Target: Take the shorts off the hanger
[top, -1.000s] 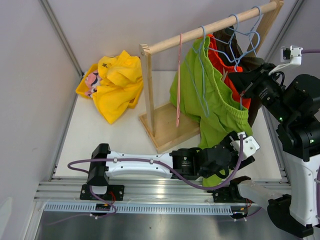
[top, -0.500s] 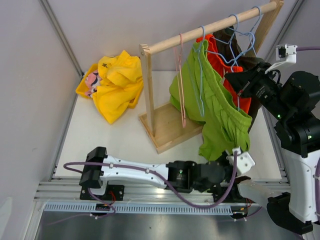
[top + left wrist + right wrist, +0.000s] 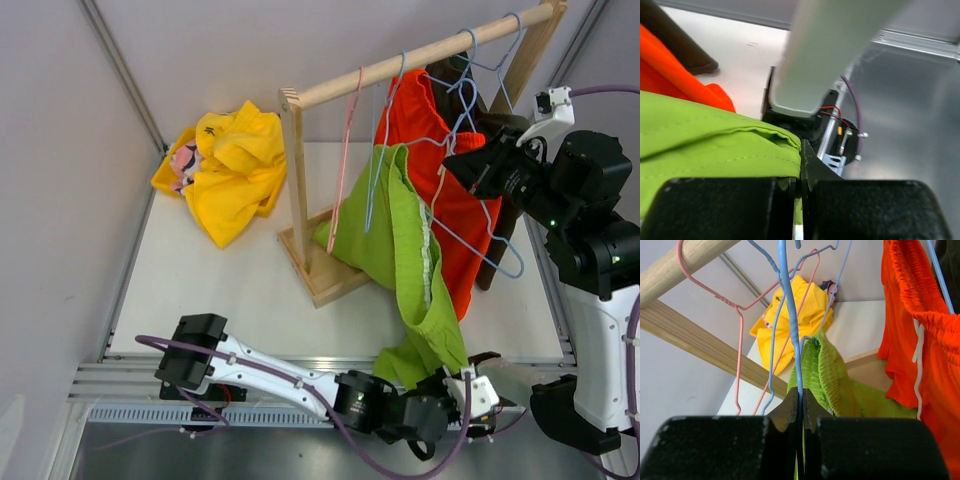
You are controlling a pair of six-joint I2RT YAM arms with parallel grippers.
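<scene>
- Left gripper (image 3: 801, 167) is pinching shut on the lower hem of the lime green shorts (image 3: 410, 260), down at the near edge of the tabletop (image 3: 220, 290).
- Right gripper (image 3: 801, 412) is clamping a blue hanger (image 3: 792, 330) by its wire, with the green waistband draping over that wire below the wooden rail (image 3: 420, 55).
- Orange shorts (image 3: 445, 200) are hanging just behind, touching the green.
- Yellow shorts (image 3: 235, 165) are lying heaped in the far left corner, well apart from the rack base (image 3: 312, 272), with bare tabletop between them.
</scene>
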